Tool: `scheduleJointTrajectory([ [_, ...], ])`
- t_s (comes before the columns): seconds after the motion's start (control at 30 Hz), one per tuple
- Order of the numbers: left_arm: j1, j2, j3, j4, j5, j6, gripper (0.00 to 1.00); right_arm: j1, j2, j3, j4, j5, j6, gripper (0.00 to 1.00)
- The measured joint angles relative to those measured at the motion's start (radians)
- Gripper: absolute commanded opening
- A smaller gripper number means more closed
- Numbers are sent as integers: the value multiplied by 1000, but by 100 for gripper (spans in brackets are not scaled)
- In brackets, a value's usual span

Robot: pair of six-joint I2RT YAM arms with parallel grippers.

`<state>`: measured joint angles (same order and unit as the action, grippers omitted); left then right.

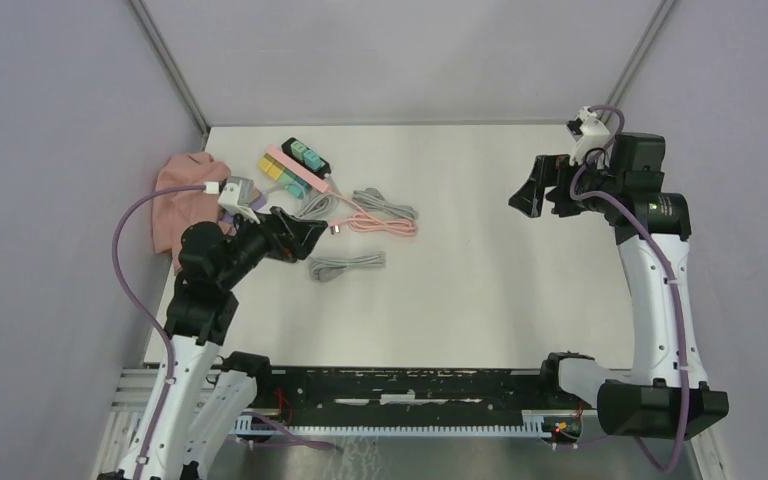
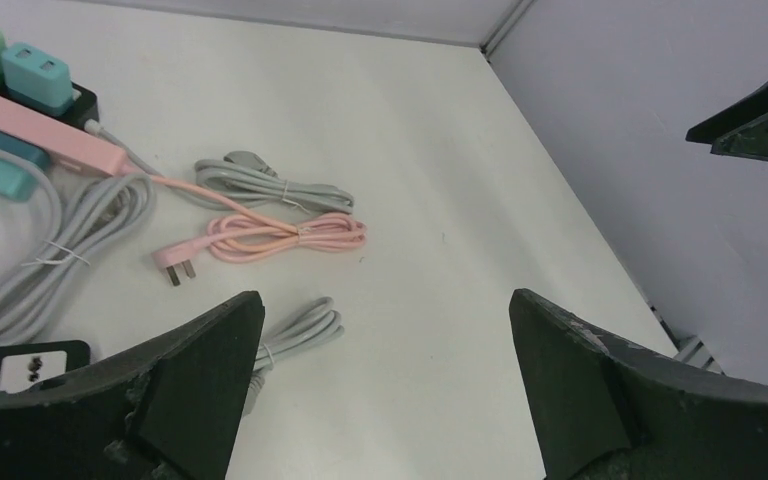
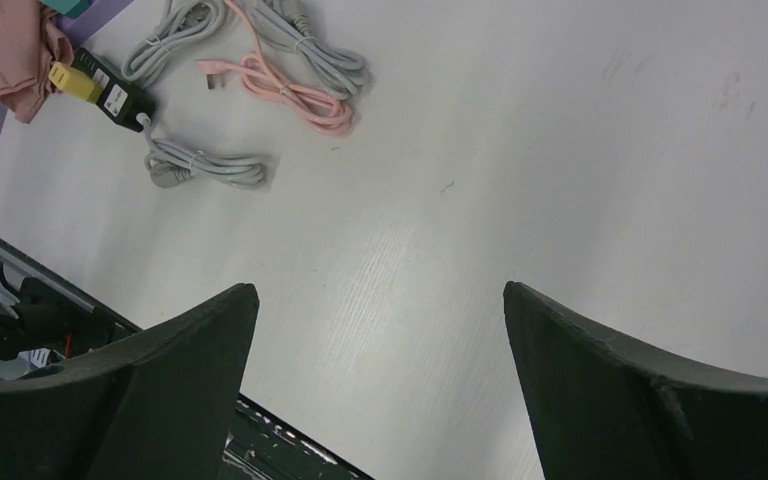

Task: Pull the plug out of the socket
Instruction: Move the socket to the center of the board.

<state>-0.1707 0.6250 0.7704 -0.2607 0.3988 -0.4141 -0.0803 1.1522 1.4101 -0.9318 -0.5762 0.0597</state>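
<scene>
Teal plug (image 1: 306, 153) in black socket strip (image 1: 322, 166) at upper left of overhead frame: lies just up-frame of fully spread left gripper (image 1: 317, 232), strip axis diagonal; stands well apart from equally spread right gripper (image 1: 537, 205).

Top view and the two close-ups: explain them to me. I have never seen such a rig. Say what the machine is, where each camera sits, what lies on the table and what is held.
Two robot arms are bolted at the near edge of a white table. The wide picture looks down from above and behind them. The other two come from a camera on each wrist; the dark shapes at the bottom are that arm's own fingers. At the far left lie a pink power strip, teal plugs in a black strip, bundled grey cables, a pink cable and a pink cloth. The left gripper hovers by the cables, the right gripper over the table's right side. Both are open and hold nothing.
</scene>
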Motion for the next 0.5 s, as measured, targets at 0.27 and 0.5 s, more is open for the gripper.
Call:
scheduleJointTrajectory([
  [0.27,-53,39,-52,54,43,-70,95,0,1,-63,47,-14,11,100],
  [0.5,-379,128,-58,51,-113,-42,94,18,4,-135,55,-177,-167,100],
])
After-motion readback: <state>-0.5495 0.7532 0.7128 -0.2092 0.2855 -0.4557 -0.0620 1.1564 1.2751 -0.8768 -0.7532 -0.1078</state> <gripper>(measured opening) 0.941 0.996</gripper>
